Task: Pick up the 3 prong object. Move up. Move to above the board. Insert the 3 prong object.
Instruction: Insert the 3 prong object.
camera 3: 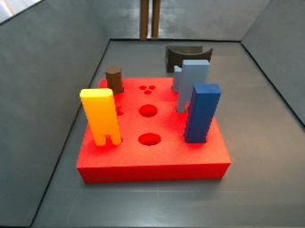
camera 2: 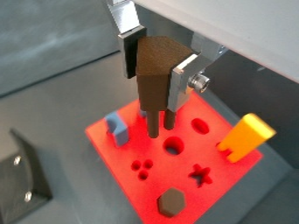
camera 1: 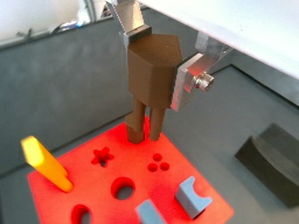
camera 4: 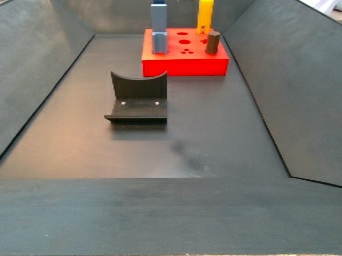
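The gripper [camera 1: 155, 70] hangs above the board [camera 1: 82, 188], its silver fingers [camera 1: 191, 80] clamped on the upper body of the 3 prong object [camera 1: 149, 74]. The prongs point down at the red surface, not yet seated. The post looks rigid and light; the thin prongs likely bend if misaligned with the three small holes [camera 1: 158, 164] below.

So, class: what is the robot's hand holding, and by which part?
The hand holds the 3 prong object by its upper body, prongs hanging free above the board.

Gripper [camera 1: 155, 66] aloft, jaws clamped.
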Controlling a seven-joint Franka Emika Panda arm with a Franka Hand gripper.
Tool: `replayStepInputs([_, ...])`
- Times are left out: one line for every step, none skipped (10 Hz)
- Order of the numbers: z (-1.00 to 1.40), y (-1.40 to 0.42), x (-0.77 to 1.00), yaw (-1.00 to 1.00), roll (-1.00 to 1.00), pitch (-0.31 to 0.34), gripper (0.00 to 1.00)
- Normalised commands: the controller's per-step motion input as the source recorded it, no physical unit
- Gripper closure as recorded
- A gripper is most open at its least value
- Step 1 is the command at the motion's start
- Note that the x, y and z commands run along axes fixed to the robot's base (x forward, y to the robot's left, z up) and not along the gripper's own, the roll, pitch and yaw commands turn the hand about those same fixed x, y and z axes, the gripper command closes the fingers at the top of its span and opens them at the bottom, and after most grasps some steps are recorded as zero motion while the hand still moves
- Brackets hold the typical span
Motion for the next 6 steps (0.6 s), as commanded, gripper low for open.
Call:
replayStepInputs([-0.85, 0.21, -0.2, 0.72, 0.19, -0.119, 1.0])
replayStepInputs([-0.9, 0.12, -0.11, 0.83, 0.15, -0.093, 1.0])
replayStepInputs([-0.74, 0.0, -0.07, 0.91, 0.21, -0.07, 1.0])
replayStepInputs([-0.69, 0.0, -0.04, 0.92, 0.2, -0.053, 1.0])
replayStepInputs([-0.69, 0.0, 0.0, 0.87, 0.19, -0.054, 1.0])
replayStepInputs([-0.04, 0.0, 0.0, 0.0, 0.0, 0.0, 1.0])
